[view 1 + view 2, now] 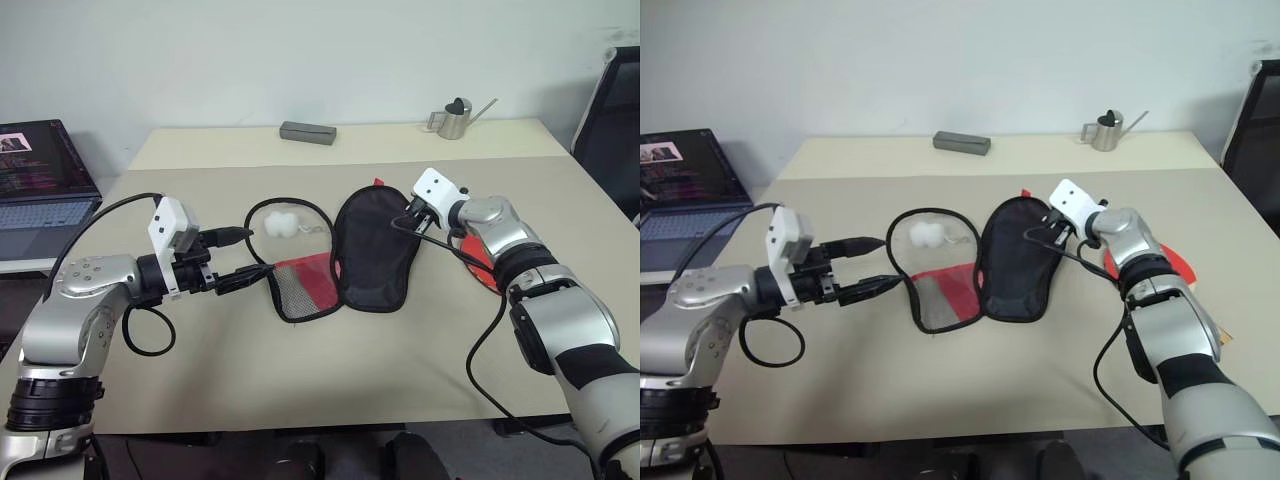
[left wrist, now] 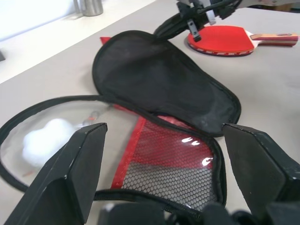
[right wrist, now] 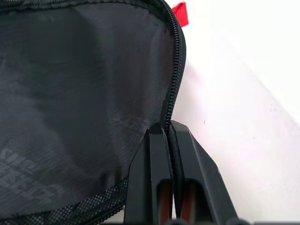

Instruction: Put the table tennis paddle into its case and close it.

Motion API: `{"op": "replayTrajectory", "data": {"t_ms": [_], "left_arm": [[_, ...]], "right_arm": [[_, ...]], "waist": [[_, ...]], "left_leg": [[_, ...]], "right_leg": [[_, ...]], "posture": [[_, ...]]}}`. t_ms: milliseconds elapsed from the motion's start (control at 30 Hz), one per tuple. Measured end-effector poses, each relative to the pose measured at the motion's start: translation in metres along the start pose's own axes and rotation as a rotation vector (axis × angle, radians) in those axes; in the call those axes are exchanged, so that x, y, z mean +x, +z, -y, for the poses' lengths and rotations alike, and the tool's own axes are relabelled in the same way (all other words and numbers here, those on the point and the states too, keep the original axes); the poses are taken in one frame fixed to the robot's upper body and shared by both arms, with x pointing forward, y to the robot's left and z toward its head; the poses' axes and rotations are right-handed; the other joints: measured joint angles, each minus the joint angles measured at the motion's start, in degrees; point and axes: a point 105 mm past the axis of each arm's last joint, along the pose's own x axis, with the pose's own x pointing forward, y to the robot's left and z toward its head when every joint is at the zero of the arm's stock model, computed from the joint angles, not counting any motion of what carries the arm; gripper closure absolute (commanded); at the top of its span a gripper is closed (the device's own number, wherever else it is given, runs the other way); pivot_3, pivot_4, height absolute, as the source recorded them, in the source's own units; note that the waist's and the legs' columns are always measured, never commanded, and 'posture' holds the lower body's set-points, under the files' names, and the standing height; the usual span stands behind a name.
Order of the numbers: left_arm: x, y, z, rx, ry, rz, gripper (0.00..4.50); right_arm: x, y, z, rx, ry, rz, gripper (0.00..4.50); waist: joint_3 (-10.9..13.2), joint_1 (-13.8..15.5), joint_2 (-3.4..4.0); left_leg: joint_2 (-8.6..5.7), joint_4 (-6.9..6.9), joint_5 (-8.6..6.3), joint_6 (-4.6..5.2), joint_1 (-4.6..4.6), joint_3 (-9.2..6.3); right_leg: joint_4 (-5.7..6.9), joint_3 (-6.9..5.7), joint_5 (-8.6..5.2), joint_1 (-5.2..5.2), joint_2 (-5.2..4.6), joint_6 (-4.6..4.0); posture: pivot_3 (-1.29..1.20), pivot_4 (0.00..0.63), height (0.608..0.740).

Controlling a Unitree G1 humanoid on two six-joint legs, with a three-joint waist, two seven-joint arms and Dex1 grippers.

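The case [image 1: 372,250] lies unzipped and spread in two halves at mid-table. Its black lining half is on the right. The mesh and red panel half [image 1: 300,285] is on the left, with the white pompom [image 1: 282,224] under its clear part. My right gripper [image 3: 168,130] is shut on the zip rim of the black half [image 1: 412,220], at its far right edge. My left gripper [image 1: 246,254] stands open just left of the mesh half's narrow end, holding nothing. The table tennis paddle [image 2: 220,40] lies red face up right of the case, partly hidden behind my right forearm.
A grey rectangular box [image 1: 307,132] and a small metal watering can [image 1: 455,120] stand near the table's far edge. An open laptop [image 1: 40,170] sits on a desk to the left. A black chair [image 1: 615,120] is at the right.
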Motion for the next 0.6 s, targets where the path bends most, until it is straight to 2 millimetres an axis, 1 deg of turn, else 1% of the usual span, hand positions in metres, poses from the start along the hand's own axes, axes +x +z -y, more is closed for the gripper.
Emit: {"op": "replayTrajectory", "data": {"t_ms": [200, 300, 433, 600], "left_arm": [[0.005, 0.001, 0.007, -0.002, -0.032, 0.005, 0.23], [0.008, -0.001, 0.009, -0.014, -0.043, -0.001, 0.23], [0.009, 0.001, 0.011, -0.006, -0.048, 0.001, 0.23], [0.01, 0.002, 0.013, 0.002, -0.052, 0.004, 0.23]], "right_arm": [[0.005, 0.01, -0.004, -0.079, 0.013, -0.004, 4.48], [0.006, 0.018, -0.003, -0.115, 0.004, 0.007, 4.48], [0.009, 0.028, -0.004, -0.153, 0.002, 0.017, 4.48], [0.01, 0.03, -0.004, -0.213, 0.001, 0.002, 4.48]], "waist": [[0.0, -0.1, 0.0], [0.0, -0.1, 0.0], [0.0, -0.1, 0.0], [0.0, -0.1, 0.0]], "left_leg": [[0.0, 0.0, 0.0, -0.01, 0.0, 0.0], [0.01, 0.0, 0.0, -0.01, 0.0, 0.0], [0.01, 0.0, 0.0, -0.01, 0.0, 0.0], [0.01, 0.0, 0.0, -0.02, 0.01, 0.0]], "right_leg": [[0.02, 0.02, 0.0, -0.02, 0.01, 0.0], [0.03, 0.02, 0.0, -0.02, 0.02, 0.0], [0.03, 0.02, 0.0, -0.03, 0.02, -0.01], [0.04, 0.03, 0.0, -0.04, 0.02, -0.01]], "posture": [[0.0, 0.15, 0.74], [0.0, 0.15, 0.74], [0.0, 0.15, 0.74], [0.0, 0.15, 0.74]]}}
